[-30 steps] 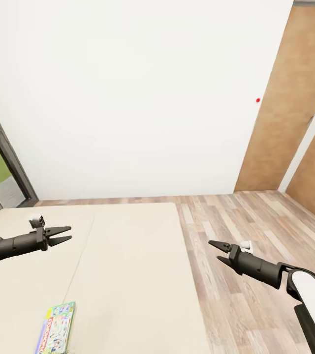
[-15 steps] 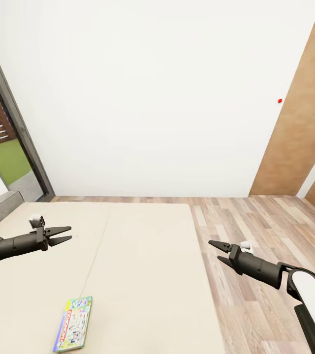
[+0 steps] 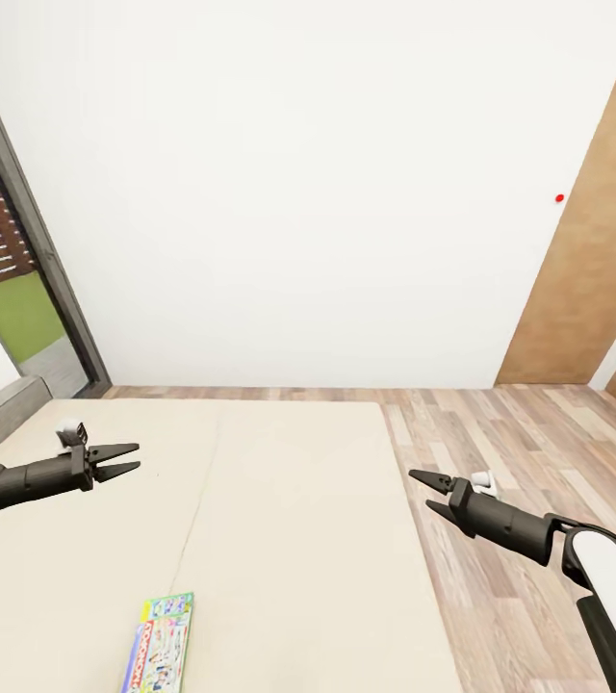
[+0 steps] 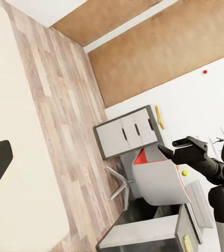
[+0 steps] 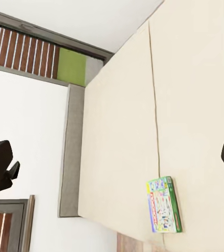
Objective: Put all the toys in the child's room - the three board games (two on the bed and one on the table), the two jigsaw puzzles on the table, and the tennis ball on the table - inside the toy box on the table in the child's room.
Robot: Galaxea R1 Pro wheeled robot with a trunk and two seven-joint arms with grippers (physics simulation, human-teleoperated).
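Head view: flat green-edged board game box (image 3: pixel 161 648) seen lying on beige mattress bed (image 3: pixel 279 520) | left gripper (image 3: pixel 127 460) parted, empty | right gripper (image 3: pixel 422 493) parted, empty

Both arms stretched forward, roughly level, forearms dark, right upper arm white. Left gripper (image 3: pixel 127 459) at left side, fingers parted, nothing between them, tips aimed inward to right. Right gripper (image 3: pixel 422 493) at right side, fingers spread, empty, tips aimed inward to left. Grippers well apart
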